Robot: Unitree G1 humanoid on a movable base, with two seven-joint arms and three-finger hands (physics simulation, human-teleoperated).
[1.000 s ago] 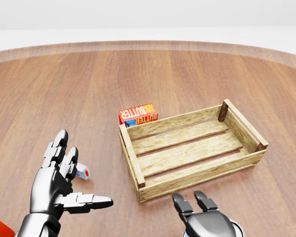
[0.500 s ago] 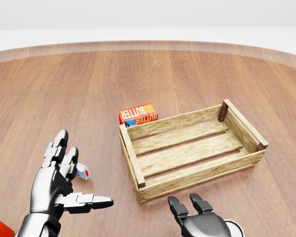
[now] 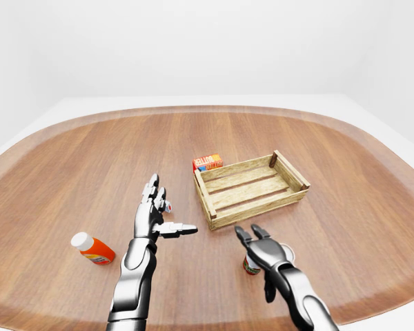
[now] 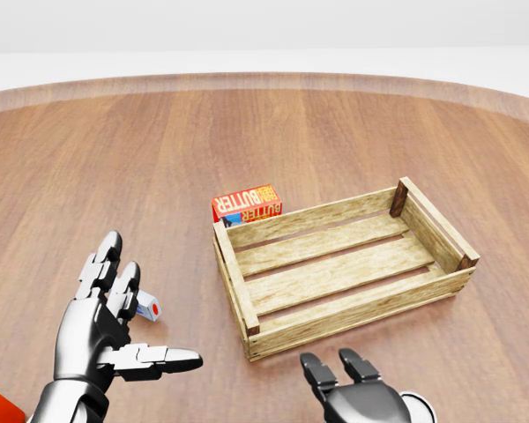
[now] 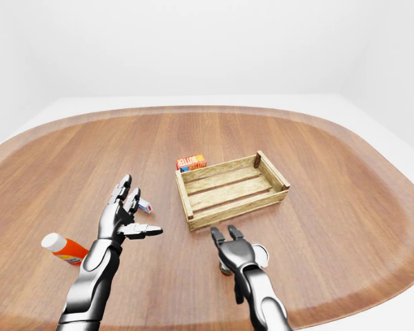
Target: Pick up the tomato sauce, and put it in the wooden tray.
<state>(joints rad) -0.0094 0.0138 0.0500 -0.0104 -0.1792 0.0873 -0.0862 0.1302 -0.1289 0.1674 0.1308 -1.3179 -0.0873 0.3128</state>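
The tomato sauce can (image 3: 250,266), red and green with a white lid, stands on the table just under my right hand (image 3: 254,238). The hand's fingers are spread open over the can's top and do not close round it. In the head view only another round object's white rim (image 4: 419,404) shows beside the right hand (image 4: 337,366) at the bottom edge. The wooden tray (image 4: 361,319) lies empty just above that hand, a slatted crate set slightly askew. My left hand (image 4: 128,330) is open at the lower left, holding nothing.
A red butter box (image 4: 247,204) leans against the tray's upper left wall. A small white, red and blue item (image 4: 148,309) lies by my left fingers. An orange bottle (image 3: 93,249) with a white cap lies at the left. The round wooden table (image 3: 69,165) extends all around.
My right hand has drawn down toward the bottom of the head view, lower over the can. The left hand and the objects have not moved.
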